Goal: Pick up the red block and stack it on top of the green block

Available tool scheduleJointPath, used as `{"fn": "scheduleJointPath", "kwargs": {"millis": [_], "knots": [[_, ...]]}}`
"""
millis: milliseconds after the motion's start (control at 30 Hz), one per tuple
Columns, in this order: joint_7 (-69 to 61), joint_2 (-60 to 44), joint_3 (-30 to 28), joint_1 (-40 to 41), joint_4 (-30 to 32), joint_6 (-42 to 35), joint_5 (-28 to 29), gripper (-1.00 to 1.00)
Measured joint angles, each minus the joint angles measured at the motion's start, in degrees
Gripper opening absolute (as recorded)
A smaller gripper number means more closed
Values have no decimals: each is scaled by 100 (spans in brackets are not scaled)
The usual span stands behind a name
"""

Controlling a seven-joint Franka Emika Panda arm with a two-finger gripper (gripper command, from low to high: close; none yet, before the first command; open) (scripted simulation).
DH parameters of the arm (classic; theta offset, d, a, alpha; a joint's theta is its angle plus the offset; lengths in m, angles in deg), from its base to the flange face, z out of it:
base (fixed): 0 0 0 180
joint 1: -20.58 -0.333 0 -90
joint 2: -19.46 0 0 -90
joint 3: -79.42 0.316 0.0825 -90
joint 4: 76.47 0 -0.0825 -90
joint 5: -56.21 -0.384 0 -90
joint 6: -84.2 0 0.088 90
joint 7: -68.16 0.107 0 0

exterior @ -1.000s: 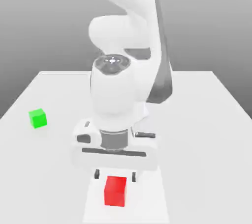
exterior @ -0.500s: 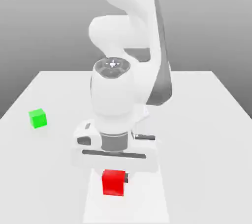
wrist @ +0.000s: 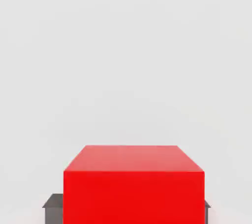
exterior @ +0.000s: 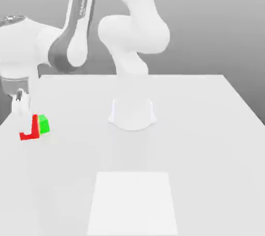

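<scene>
My gripper (exterior: pixel 26 125) is at the far left of the exterior view, shut on the red block (exterior: pixel 34 128). White fingers (exterior: pixel 20 109) cover part of the block there, so it shows as an L-shaped red patch. In the hand view the red block (wrist: pixel 134 188) sits between two dark finger pads (wrist: pixel 51 202). The green block (exterior: pixel 44 124) rests on the table right beside the red block, on its right in the exterior view, and is partly covered by it. How high the red block hangs I cannot tell.
The white table (exterior: pixel 196 126) reaches to a left edge close to the blocks. The arm's round base (exterior: pixel 132 113) stands in the middle. A paler square patch (exterior: pixel 133 204) marks the table's front. The arm's links (exterior: pixel 77 28) arch over the back left.
The gripper shut on the red block at the table's front. The arm then swung away with it to the exterior view's left, and the block now sits beside the green block.
</scene>
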Motion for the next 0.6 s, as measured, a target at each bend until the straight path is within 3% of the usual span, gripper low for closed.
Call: {"fn": "scheduleJointPath", "kwargs": {"millis": [200, 267, 400, 500, 533, 600], "knots": [[1254, 490, -629, 1364, 407, -81, 233, -100], [1325, 353, -773, 1461, 450, 97, 110, -100], [972, -266, -926, 1246, 448, 693, -469, -100], [442, -825, -860, 1110, 445, 1192, -1240, -100], [210, -1015, -740, 1145, 442, 1352, -1574, 100], [210, -1015, -740, 1109, 442, 1352, -1574, 100]]}}
